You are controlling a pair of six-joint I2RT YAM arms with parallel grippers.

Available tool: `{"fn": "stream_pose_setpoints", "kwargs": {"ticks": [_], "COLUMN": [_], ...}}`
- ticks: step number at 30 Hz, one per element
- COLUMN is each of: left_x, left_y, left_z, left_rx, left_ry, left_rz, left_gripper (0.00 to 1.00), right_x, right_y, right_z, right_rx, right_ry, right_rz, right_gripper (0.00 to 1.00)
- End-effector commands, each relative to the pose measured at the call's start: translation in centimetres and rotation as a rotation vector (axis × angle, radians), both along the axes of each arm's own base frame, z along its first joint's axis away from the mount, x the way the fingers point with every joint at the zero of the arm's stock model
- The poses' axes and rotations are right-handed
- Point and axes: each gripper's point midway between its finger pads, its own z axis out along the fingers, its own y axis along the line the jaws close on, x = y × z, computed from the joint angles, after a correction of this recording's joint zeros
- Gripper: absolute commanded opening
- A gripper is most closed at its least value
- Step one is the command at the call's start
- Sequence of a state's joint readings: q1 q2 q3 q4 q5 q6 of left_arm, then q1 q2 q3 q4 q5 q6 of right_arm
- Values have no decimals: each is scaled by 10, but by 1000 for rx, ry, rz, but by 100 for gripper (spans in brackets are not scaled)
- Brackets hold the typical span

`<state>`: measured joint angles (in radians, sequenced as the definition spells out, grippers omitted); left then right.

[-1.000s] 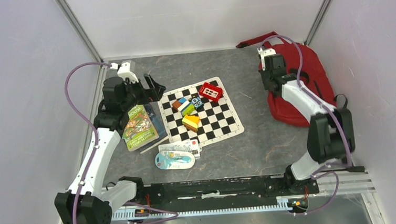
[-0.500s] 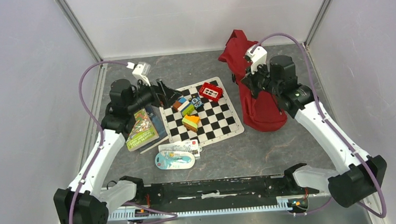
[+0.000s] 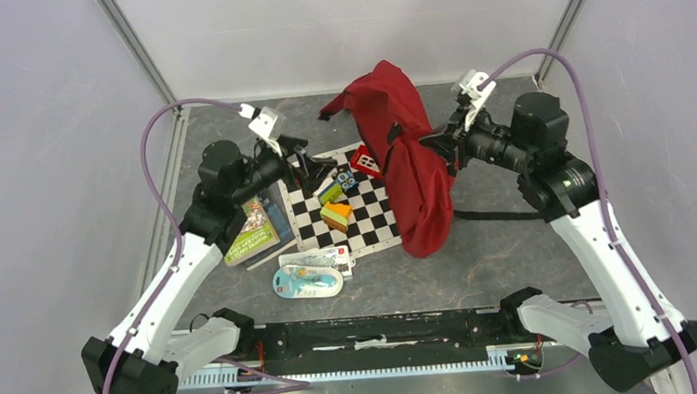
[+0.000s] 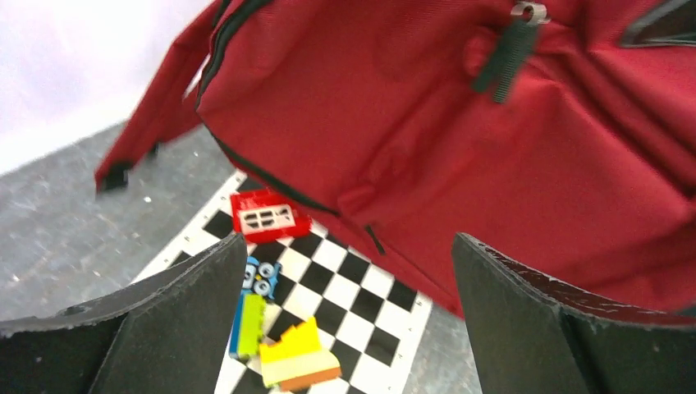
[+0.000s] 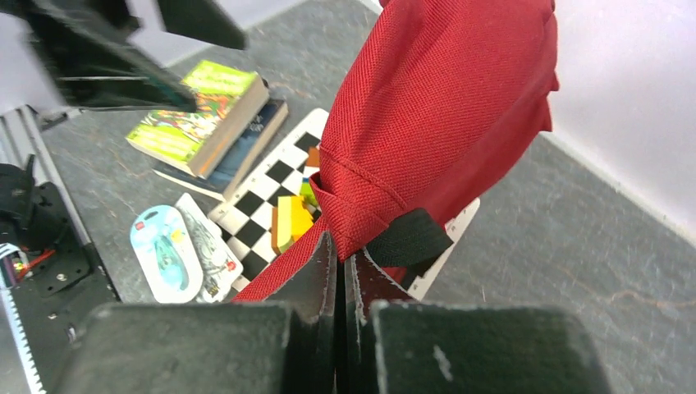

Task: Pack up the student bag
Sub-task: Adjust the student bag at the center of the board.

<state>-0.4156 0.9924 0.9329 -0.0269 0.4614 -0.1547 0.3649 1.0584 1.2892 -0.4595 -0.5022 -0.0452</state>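
Observation:
The red student bag [image 3: 406, 147] hangs lifted over the right side of the checkered board [image 3: 365, 219]; it fills the left wrist view [image 4: 460, 139] and shows in the right wrist view [image 5: 427, 123]. My right gripper [image 3: 436, 143] is shut on the bag's strap edge [image 5: 361, 222] and holds the bag up. My left gripper [image 3: 317, 167] is open and empty, above the board's left part, facing the bag. Toy blocks [image 3: 336, 202] and a red brick [image 3: 367, 161] lie on the board. Books [image 3: 250, 227] lie left of it.
A blister pack [image 3: 306, 281] and a flat packet [image 3: 317, 258] lie in front of the board. A black strap [image 3: 490, 215] trails on the table right of the bag. Walls close the cell at the back and sides.
My right gripper has carried the bag from the back right corner leftward and up, over the board. My left gripper has moved right toward the bag.

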Motion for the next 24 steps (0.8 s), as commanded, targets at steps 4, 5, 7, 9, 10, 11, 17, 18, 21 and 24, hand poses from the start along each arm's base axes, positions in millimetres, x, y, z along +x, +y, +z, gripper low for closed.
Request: {"fn": "stream_pose_setpoints", "kwargs": {"ticks": [4, 5, 7, 9, 10, 11, 17, 18, 21, 24], "left_x": [46, 49, 49, 47, 44, 42, 21, 20, 26, 34], "left_y": [-3, -4, -8, -11, -12, -13, -15, -14, -7, -3], "left_z": [39, 41, 47, 54, 56, 58, 52, 50, 49, 49], "left_rx": [36, 30, 18, 6, -1, -7, -34, -28, -6, 0], "left_ry": [-159, -161, -174, -190, -201, -209, -245, -252, -269, -278], "left_rz": [70, 71, 53, 30, 16, 8, -53, -50, 0, 42], "left_gripper": [100, 100, 100, 100, 100, 100, 100, 100, 100, 100], "right_x": [-50, -56, -66, -73, -76, -79, -89, -90, -95, -99], "right_y": [2, 4, 6, 8, 8, 9, 14, 15, 18, 20], "right_z": [102, 104, 109, 111, 111, 112, 109, 109, 107, 105], "right_rx": [129, 133, 138, 139, 140, 142, 153, 155, 165, 168], "right_ry": [-303, -310, -327, -336, -339, -340, -321, -316, -304, -295], "right_rz": [129, 154, 198, 228, 240, 256, 315, 322, 352, 385], "right_gripper": [0, 0, 0, 0, 0, 0, 0, 0, 0, 0]}}
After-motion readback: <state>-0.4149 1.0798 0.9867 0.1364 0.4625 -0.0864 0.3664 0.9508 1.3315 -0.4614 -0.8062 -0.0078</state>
